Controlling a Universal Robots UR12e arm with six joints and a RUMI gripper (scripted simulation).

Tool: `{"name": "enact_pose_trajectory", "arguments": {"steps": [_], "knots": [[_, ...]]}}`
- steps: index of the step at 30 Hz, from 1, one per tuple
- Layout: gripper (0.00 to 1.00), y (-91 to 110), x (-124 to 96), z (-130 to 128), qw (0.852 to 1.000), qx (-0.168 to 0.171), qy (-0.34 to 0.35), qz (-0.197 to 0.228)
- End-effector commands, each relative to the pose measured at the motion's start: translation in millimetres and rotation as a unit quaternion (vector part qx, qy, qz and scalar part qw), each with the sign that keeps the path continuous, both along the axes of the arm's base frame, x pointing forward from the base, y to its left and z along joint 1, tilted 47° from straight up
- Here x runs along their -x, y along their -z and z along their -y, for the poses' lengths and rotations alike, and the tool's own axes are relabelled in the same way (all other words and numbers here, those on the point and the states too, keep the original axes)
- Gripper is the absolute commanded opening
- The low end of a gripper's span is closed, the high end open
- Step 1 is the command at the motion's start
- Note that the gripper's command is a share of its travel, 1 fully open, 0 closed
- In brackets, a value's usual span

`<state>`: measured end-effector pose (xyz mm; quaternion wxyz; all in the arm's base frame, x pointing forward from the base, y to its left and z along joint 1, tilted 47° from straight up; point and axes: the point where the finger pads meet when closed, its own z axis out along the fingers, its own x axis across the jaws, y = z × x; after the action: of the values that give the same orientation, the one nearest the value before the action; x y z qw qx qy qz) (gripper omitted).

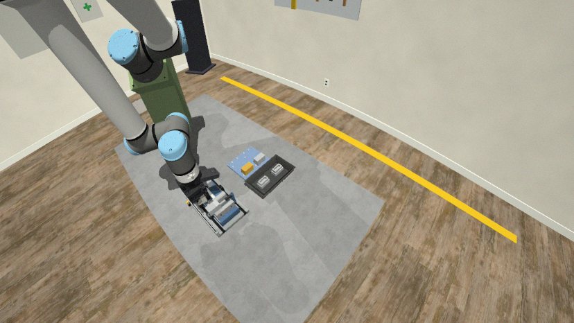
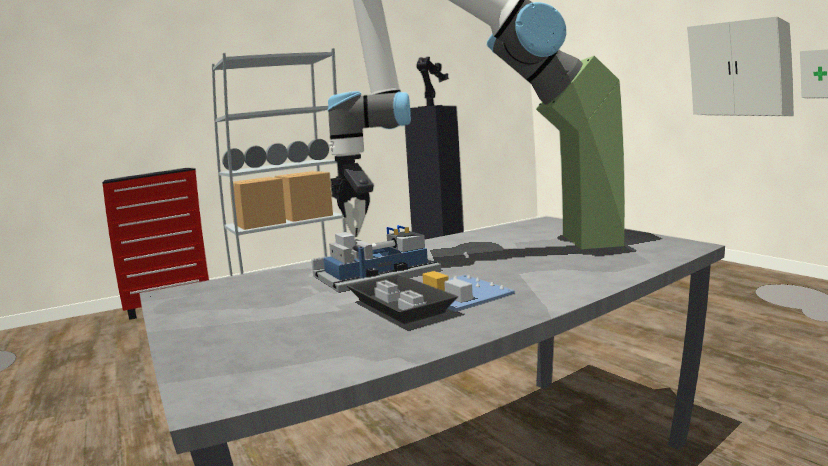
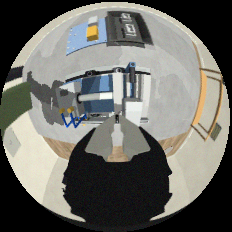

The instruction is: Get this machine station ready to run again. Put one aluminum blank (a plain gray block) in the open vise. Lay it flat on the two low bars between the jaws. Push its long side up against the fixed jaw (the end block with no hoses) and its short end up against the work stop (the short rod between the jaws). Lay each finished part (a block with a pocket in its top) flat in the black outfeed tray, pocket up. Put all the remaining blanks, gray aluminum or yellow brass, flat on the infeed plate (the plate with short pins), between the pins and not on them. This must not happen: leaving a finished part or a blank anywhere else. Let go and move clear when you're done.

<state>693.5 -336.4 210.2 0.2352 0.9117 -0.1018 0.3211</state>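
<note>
A red tool chest (image 2: 156, 238) with a dark top and rows of pale handles stands by the wall. Near it is a metal rack (image 2: 278, 58); two cardboard boxes (image 2: 260, 202) (image 2: 307, 195) sit side by side on a low shelf, and a row of dark discs (image 2: 276, 153) stands on the shelf above. A small black arm (image 2: 429, 78) tops a dark pedestal (image 1: 193, 37) (image 2: 434, 167). A pale cabinet (image 2: 738, 68) with two doors hangs beside a green-cross sign (image 1: 87, 7) (image 2: 815, 74). A yellow stripe (image 1: 363, 148) crosses the wooden floor (image 1: 401, 276) (image 2: 86, 382), and an outlet (image 1: 326, 82) sits low on the wall (image 1: 462, 72) (image 2: 115, 75).
</note>
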Motion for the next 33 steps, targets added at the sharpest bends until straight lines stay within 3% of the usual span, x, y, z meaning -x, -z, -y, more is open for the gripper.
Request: {"name": "enact_pose_trajectory", "arguments": {"steps": [1, 33], "knots": [[0.0, -1.3, -0.9, -0.2, 1.0, 0.0, 0.0, 0.0], [0.0, -6.4, -7.2, 0.1, 1.0, 0.0, 0.0, 0.0]]}}
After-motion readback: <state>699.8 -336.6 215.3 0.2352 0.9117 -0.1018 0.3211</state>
